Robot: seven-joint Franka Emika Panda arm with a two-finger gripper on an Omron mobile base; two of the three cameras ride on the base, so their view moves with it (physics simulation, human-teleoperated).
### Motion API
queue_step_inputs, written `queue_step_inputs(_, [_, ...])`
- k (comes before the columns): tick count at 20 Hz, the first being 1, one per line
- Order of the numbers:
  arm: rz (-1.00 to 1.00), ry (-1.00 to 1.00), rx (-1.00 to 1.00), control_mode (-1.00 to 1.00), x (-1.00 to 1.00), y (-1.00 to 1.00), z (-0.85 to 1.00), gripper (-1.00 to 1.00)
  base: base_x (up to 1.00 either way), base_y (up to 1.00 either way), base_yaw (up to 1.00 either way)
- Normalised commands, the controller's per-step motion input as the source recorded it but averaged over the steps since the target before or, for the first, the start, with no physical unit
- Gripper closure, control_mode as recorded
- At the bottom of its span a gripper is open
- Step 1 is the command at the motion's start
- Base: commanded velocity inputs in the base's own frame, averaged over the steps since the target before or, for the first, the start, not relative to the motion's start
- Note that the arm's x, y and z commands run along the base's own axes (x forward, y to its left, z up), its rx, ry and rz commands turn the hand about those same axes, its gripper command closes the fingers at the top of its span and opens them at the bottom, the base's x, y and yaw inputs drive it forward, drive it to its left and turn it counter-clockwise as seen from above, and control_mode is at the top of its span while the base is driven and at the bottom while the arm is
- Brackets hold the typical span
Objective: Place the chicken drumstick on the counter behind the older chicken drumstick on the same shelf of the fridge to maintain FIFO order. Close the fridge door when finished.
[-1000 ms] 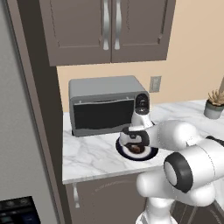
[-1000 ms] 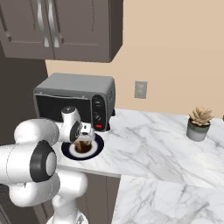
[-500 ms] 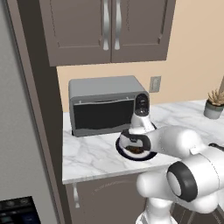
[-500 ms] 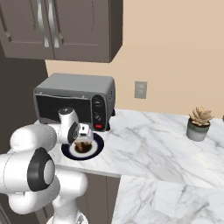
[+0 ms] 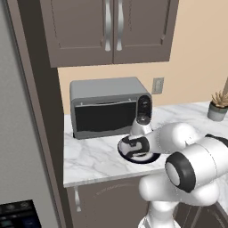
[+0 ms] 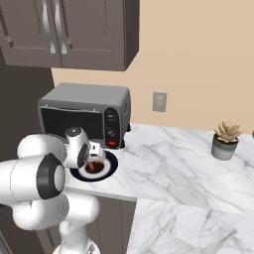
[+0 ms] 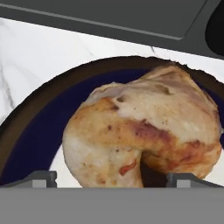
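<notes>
The pincer [image 7: 111, 179] stands fully open and holds nothing. In the hand view its 2 finger tips [image 7: 41, 178] rise at the bottom edge, the left one beside the chicken drumstick [image 7: 144, 135] and the right one over the meat, which reaches out past that tip to the right. Contact cannot be confirmed.

The chicken drumstick rests on a dark blue plate [image 7: 39, 131], directly under the pincer. The plate sits on the marble table [image 5: 91, 160]. Just beyond the pincer stands a grey toaster oven [image 5: 107, 107]. In the left base view the hand [image 5: 133, 146] hangs low over the plate [image 5: 149, 158]. In the right base view the meat shows as a small dark patch [image 6: 93, 167] on the plate [image 6: 110, 166].

Handling, as a judgement:
1. The piece is plump and rounded, with no flat faces. Expect it to roll or pivot under uneven pressure.
2. The cooked skin looks glossy. Treat it as slippery.
3. The meat probably yields under load. Weight is probably light for this arm.
4. Take hold across the thickest part of the body, with 1 tip on each flank, low enough to pass the widest bulge.
5. Avoid the tapered edges, where the tips could slide off.
</notes>
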Motion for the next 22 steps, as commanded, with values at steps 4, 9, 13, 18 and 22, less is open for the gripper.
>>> queue_step_inputs(4, [0.00,0.00,0.01,-1.00,-0.09,0.00,-0.63,-1.00,0.00,0.00,0.00])
queue_step_inputs(9, [0.00,0.01,0.00,-1.00,-0.38,0.00,-0.78,1.00,0.00,0.00,0.00])
queue_step_inputs(13, [0.00,0.00,0.00,-1.00,-0.11,0.00,-0.16,1.00,0.00,0.00,0.00])
queue_step_inputs(18, [0.00,-0.18,0.01,-1.00,-0.34,-0.08,0.25,1.00,0.00,0.00,0.00])
queue_step_inputs(22, [0.02,-0.16,0.05,-1.00,-0.29,-0.11,0.81,1.00,0.00,0.00,0.00])
